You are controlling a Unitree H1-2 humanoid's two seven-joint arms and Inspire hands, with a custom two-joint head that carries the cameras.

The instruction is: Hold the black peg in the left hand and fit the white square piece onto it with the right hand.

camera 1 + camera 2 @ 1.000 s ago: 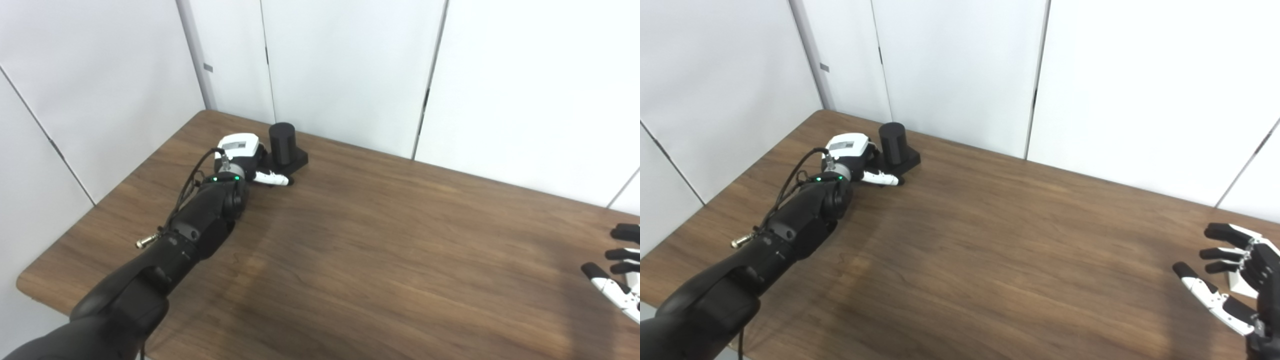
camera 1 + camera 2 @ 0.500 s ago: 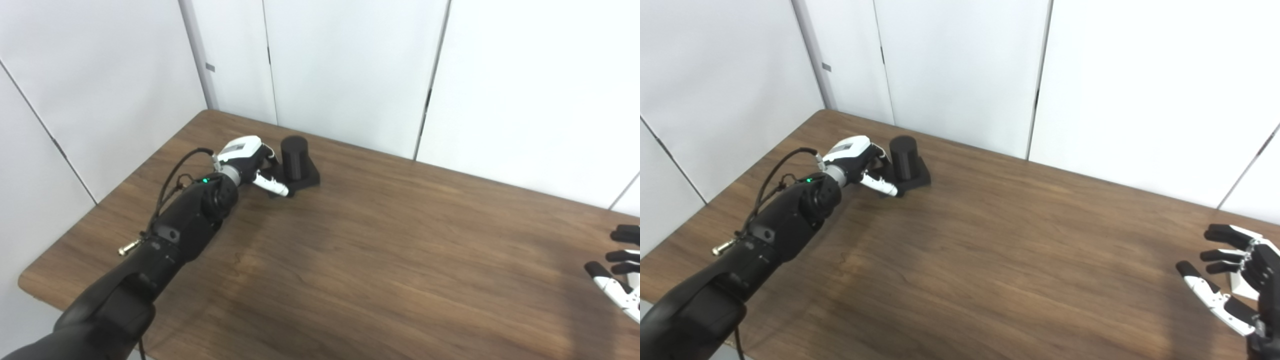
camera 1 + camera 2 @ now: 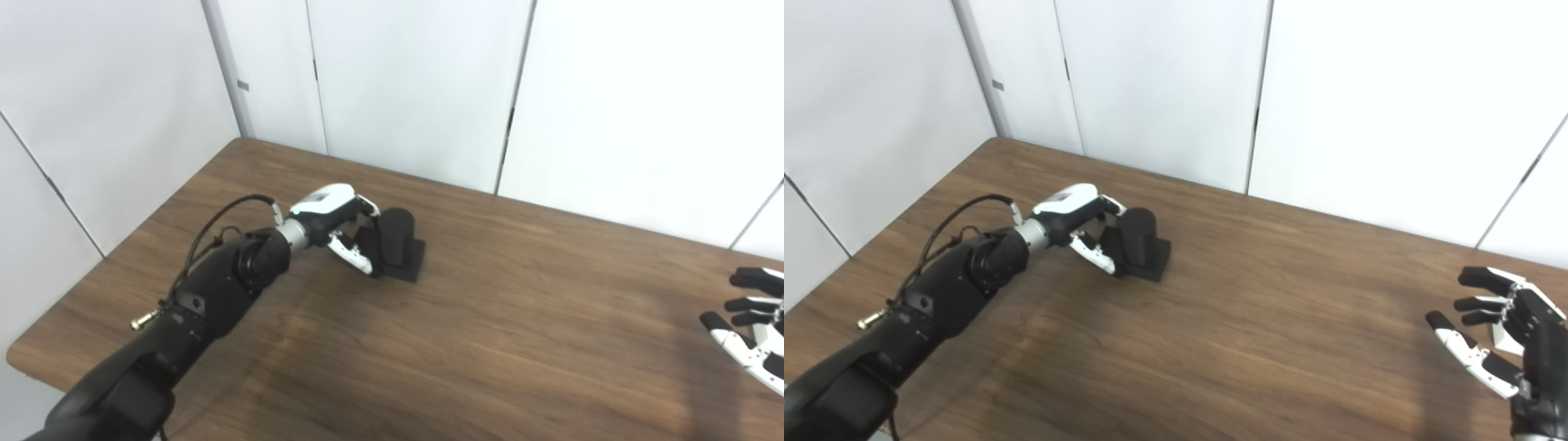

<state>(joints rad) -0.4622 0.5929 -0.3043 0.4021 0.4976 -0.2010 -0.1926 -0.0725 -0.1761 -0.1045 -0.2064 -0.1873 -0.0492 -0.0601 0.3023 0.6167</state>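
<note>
The black peg [image 3: 397,236] is a short upright cylinder on a square black base, standing on the brown table [image 3: 490,343] left of the middle. My left hand [image 3: 334,223] is at its left side with fingers behind the peg and thumb in front, closed around it. At the far right edge my right hand [image 3: 1507,331] hovers low over the table, fingers spread and holding nothing. Behind its fingers a small white square piece [image 3: 1499,339] shows on the table, mostly hidden by that hand.
White wall panels [image 3: 416,86] rise directly behind the table's far edge and along its left side. The table's near-left corner [image 3: 18,358] is rounded. A black cable [image 3: 226,211] loops above my left forearm.
My left hand has dragged the black peg from the far left corner rightward and toward me. The right hand has stayed in place. The view has shifted slightly.
</note>
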